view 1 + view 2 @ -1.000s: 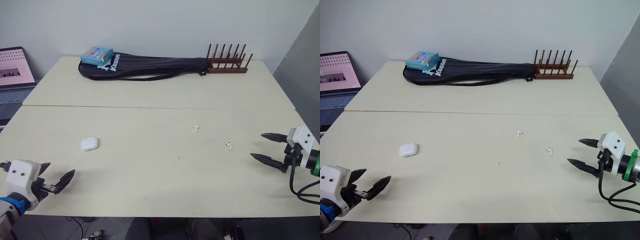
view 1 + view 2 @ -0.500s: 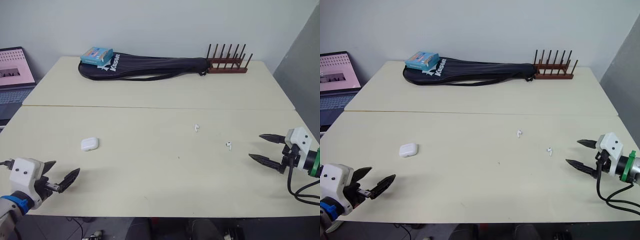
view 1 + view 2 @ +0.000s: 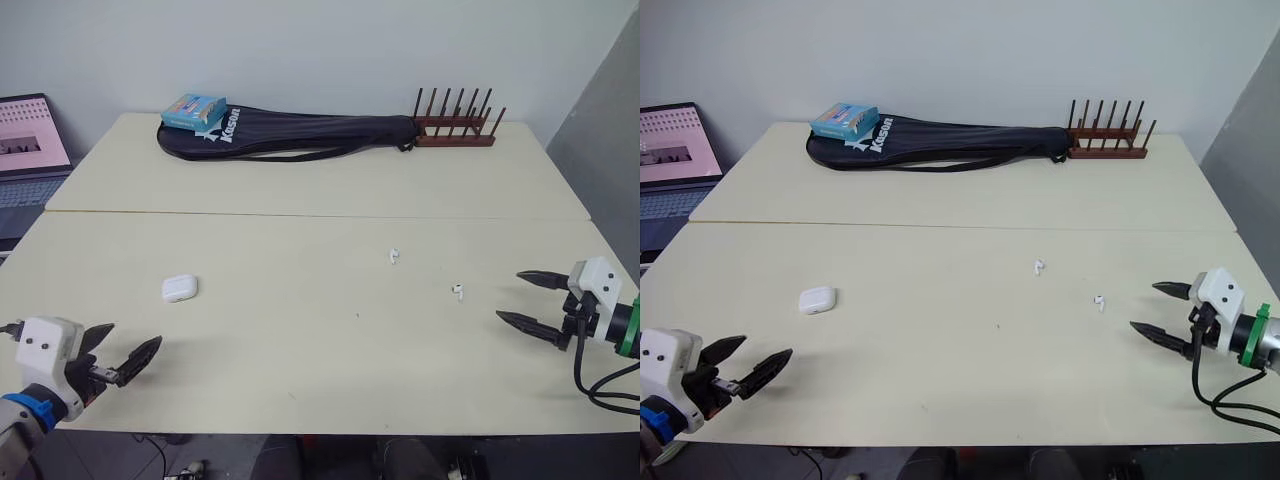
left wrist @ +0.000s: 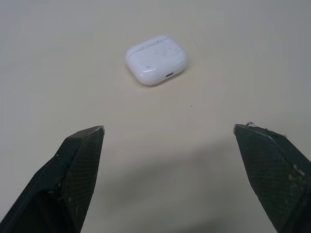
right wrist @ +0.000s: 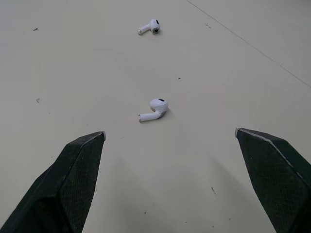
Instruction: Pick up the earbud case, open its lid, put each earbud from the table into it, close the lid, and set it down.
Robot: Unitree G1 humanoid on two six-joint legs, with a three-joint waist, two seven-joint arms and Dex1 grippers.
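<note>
We judge nothing done | earbud case [image 3: 180, 288] shut near table's [image 3: 300, 350] left edge | earbuds [image 5: 154, 109] loose | left gripper [image 3: 133, 336], right gripper [image 3: 508, 295] agape, empty

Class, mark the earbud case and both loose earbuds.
earbud case [image 4: 156, 59], left wrist view: centre of its top face.
nearer earbud [image 5: 159, 104], right wrist view: its rounded head.
farther earbud [image 5: 154, 25], right wrist view: its head.

earbud case [image 3: 179, 288] left on the table [image 3: 300, 350], near earbud [image 3: 457, 291] and far earbud [image 3: 393, 255] to its right, racket bag [image 3: 300, 132] and rack [image 3: 455, 135] behind
</note>
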